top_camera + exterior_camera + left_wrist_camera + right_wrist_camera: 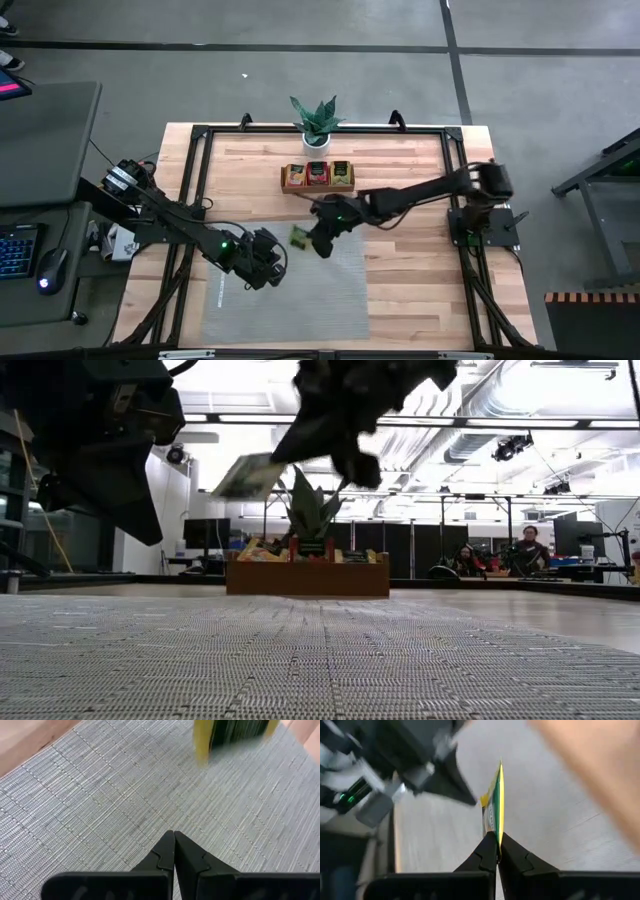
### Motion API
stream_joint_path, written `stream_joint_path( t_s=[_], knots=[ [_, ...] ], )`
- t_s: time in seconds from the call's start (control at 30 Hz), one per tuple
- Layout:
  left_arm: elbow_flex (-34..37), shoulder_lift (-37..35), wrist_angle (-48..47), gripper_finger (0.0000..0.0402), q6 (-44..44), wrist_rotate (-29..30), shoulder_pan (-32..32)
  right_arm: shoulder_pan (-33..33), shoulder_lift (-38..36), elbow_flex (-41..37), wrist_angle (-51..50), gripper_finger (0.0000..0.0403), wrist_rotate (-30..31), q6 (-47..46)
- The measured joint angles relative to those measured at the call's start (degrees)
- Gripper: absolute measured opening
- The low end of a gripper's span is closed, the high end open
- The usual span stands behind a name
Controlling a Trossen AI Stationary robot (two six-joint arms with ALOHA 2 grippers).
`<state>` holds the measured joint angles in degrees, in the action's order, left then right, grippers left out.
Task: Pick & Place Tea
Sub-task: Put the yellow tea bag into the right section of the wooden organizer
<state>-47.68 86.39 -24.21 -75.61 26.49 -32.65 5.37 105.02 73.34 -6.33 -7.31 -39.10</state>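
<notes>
Right gripper [497,851] has a green-and-yellow tea sachet [494,805] pinched by one edge, fingers closed tight on it, hanging above the grey mat [300,300] just near of the wooden tray [318,178]. More tea sits in that tray, far of centre, in front of the potted plant [317,122]. Left gripper [174,851] hovers low over the mat's left part, fingers pressed together and holding nothing.

To do this well, I'd say carry the sachet level to the matching compartment, come down between the dividers, and only then let go, since that grip is thin and the packet could twist.

Which compartment takes green can be read from above. The low view shows both arms only as dark silhouettes, and motion smears the sachet's label.
</notes>
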Motion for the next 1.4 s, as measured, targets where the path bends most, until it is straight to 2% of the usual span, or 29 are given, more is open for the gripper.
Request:
stream_joint_path(
  t_s=[0.2, 0.33, 0.57, 0.77, 0.87, 0.97, 1.03, 1.17, 1.3, 1.4],
  knots=[
    [0.0, 0.0, 0.1, 0.0001, -1.8, 2.8, 0.0, 0.0, -9.3, -1.3, -1.9, 0.0, 11.3, 4.3],
    [0.0, 0.0, 0.2, 0.0001, -2.8, 4.5, 0.0, 0.3, -15.8, -6.5, 6.3, 0.0, 19.7, 8.3],
    [0.0, 0.0, 2.7, 0.0001, -2.9, 8.5, 0.0, 3.8, -24.6, -26.5, 45.4, 0.0, 32.8, 15.5],
    [0.0, 0.0, 11.4, 0.0001, -2.6, 15.3, 0.0, 8.5, -24.5, -38.4, 78.2, 0.0, 41.8, 24.7],
    [0.0, 0.0, 18.0, 0.0001, -2.2, 20.6, 0.0, 9.7, -24.0, -40.6, 89.2, 0.0, 42.9, 29.3],
    [0.0, 0.0, 26.5, 0.0001, -0.7, 26.6, 0.1, 9.8, -24.0, -40.9, 94.8, 0.0, 40.6, 31.7],
    [0.0, -0.1, 34.0, 0.0001, 3.7, 28.2, 0.8, 9.8, -24.0, -40.4, 96.0, 0.0, 39.3, 32.9],
    [0.0, -1.1, 55.2, 0.0001, 22.0, 22.7, 3.2, 9.5, -24.0, -37.6, 96.0, 0.0, 37.4, 35.1],
    [-0.1, -1.7, 78.0, 0.0001, 40.4, 11.9, 7.0, 9.2, -24.0, -34.3, 96.1, 0.0, 34.6, 38.4],
    [-0.1, -3.0, 84.2, 0.0001, 47.0, 9.4, 9.2, 9.2, -24.3, -33.2, 96.1, 0.0, 32.8, 39.4]
  ],
)
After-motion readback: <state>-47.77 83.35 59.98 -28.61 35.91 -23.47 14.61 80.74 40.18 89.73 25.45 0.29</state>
